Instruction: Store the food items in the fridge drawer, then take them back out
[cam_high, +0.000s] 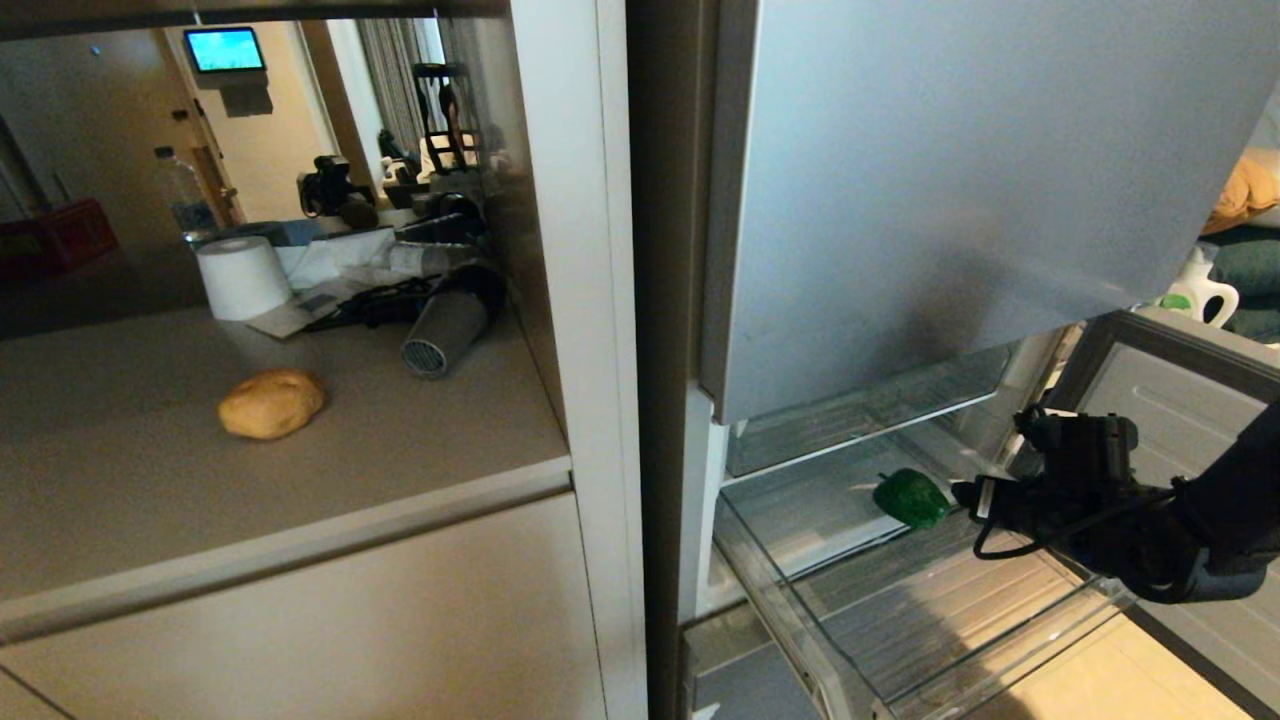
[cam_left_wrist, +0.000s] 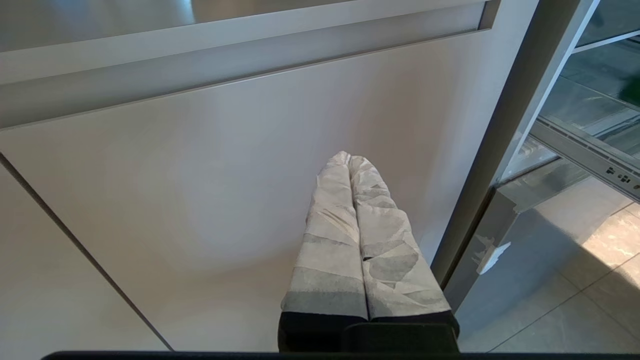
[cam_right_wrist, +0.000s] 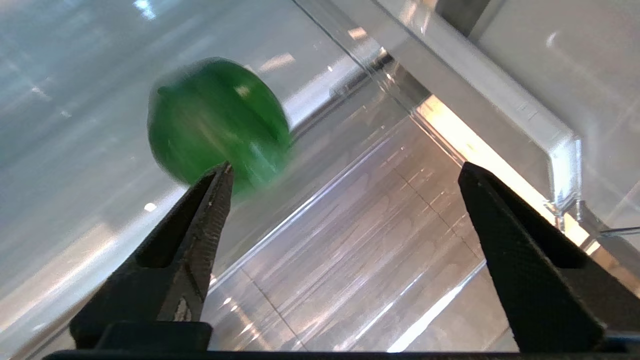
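The right gripper (cam_high: 962, 492) hangs over the pulled-out fridge drawer (cam_high: 800, 625) at lower right of the head view, its jaws spread wide and holding nothing. The green bell pepper (cam_high: 911, 498) sits just beyond one fingertip (cam_right_wrist: 220, 175) — blurred, so probably rolling. Best to draw the arm back clear of it, then fetch the potato (cam_high: 271, 403) on the counter (cam_high: 120, 480), centre left. The left gripper (cam_left_wrist: 350, 160) rests pressed together beside the cabinet door (cam_left_wrist: 200, 175).
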